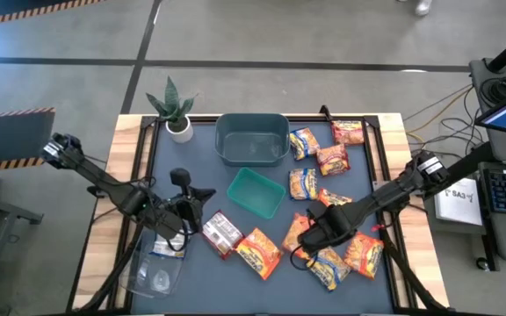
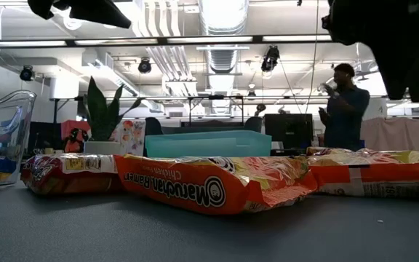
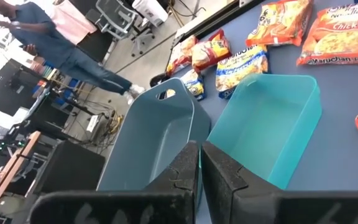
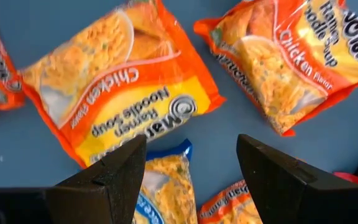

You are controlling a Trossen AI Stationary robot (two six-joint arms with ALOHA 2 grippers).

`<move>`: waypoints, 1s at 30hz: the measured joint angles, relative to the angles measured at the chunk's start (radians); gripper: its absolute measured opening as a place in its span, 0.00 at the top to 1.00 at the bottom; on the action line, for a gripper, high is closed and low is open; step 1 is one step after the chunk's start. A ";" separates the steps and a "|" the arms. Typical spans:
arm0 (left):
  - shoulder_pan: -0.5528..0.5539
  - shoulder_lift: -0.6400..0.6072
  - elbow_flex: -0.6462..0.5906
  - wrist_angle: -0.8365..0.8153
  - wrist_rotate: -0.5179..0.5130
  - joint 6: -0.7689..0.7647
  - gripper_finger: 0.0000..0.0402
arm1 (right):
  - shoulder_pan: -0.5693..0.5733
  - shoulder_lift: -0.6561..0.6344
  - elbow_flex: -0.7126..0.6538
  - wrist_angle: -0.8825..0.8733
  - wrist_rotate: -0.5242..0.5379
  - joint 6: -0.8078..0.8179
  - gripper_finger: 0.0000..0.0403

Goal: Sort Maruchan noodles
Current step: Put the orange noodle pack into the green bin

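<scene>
from my remote station, the sort looks barely begun: in the high view both containers, the grey-teal tub (image 1: pixel 252 138) at 12 o'clock and the green tray (image 1: pixel 256 192) just below it at the middle of the bench (image 1: pixel 156 175), show no packet inside. all but one of the maruchan noodles (image 1: pixel 310 184) lie loose on the bench, most of them spread from 1 o'clock down to 5 o'clock, with a dark red-and-white packet (image 1: pixel 221 232) and an orange packet (image 1: pixel 259 251) lying at 6 o'clock, apart from the main spread.

my right gripper (image 4: pixel 191 165) hovers over the cluster at 5 o'clock, fingers wide and holding nothing; through its wrist camera i see a yellow-and-blue packet (image 4: pixel 163 186) right below the gap, an orange chicken packet (image 4: pixel 114 81) lying beside it, and a second orange packet (image 4: pixel 291 56) a little apart. my left gripper (image 3: pixel 199 163) waits at 9 o'clock, fingers pressed together and empty, facing the two containers. a clear container (image 1: pixel 156 268) sits at the bench's 7 o'clock edge; a potted plant (image 1: pixel 176 110) stands at 11 o'clock.

i judge every packet but the one in the clear container still needs picking and sorting by kind; the yellow-and-blue one looks the likely first pick.
</scene>
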 joint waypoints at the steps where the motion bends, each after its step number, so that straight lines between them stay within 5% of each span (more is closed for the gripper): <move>1: 0.000 0.004 0.000 0.000 0.000 0.003 1.00 | -0.001 0.000 0.000 0.002 0.005 0.000 0.40; 16: 0.000 0.031 0.000 0.005 -0.001 0.030 1.00 | 0.009 -0.003 -0.038 0.051 0.034 -0.011 0.40; 30: 0.000 0.031 0.000 0.012 -0.001 0.026 1.00 | 0.043 -0.158 -0.390 0.485 0.084 0.061 0.40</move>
